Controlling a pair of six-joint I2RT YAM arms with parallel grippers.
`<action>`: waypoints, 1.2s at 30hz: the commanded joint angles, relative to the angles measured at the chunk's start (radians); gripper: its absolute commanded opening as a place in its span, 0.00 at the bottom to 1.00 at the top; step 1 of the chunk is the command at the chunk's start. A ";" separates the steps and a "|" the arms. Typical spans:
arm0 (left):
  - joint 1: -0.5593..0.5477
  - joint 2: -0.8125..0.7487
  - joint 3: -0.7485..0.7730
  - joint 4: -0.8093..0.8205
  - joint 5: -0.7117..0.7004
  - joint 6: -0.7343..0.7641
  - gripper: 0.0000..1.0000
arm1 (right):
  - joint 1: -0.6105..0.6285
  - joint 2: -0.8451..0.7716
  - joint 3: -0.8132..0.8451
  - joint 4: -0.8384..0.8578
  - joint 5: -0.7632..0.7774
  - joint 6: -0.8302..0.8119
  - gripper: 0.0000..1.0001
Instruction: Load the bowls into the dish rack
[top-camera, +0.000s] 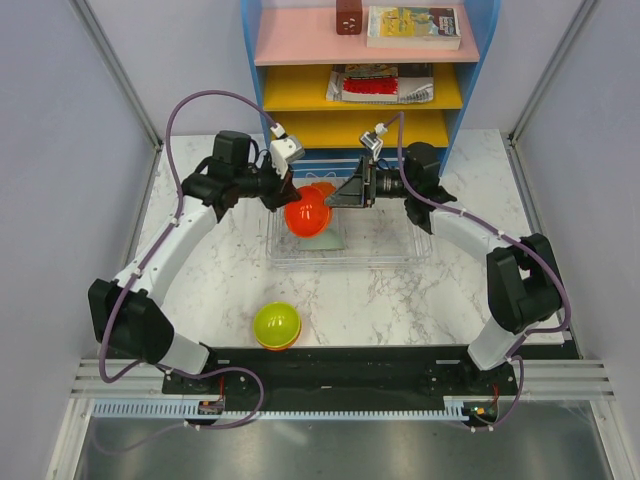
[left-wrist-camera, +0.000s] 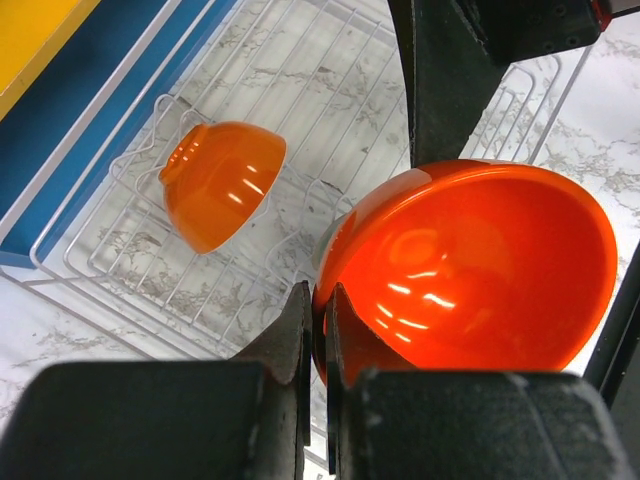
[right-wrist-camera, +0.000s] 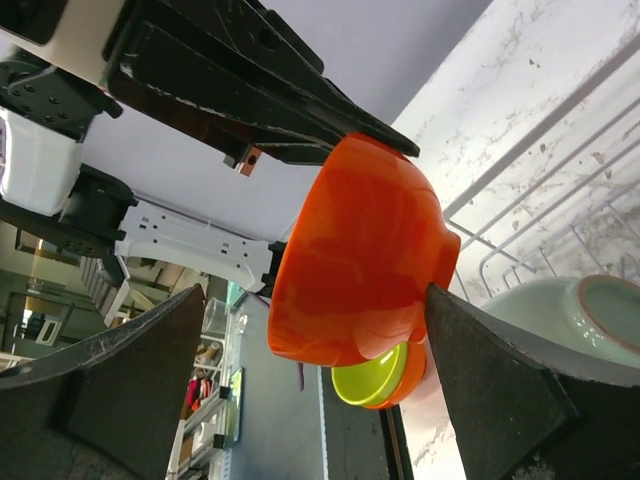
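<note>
Orange bowl (left-wrist-camera: 220, 180) rests in dish rack (left-wrist-camera: 330, 90); left end effector (left-wrist-camera: 320, 310) pinches red bowl (left-wrist-camera: 480, 260), right end effector (right-wrist-camera: 315, 290) spread.

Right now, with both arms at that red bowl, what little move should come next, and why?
Probably the right gripper closes on the red bowl: its open jaws flank it, while the left gripper pinches its rim above the dish rack.
</note>
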 joint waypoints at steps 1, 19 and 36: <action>-0.014 -0.048 0.063 0.063 -0.032 0.037 0.02 | 0.016 0.001 0.054 -0.130 0.000 -0.136 0.98; -0.050 -0.121 0.017 0.131 -0.092 0.046 0.02 | 0.023 0.034 0.031 0.070 -0.036 0.045 0.98; -0.060 -0.115 0.003 0.138 -0.095 0.044 0.02 | 0.030 0.061 -0.006 0.289 -0.066 0.205 0.39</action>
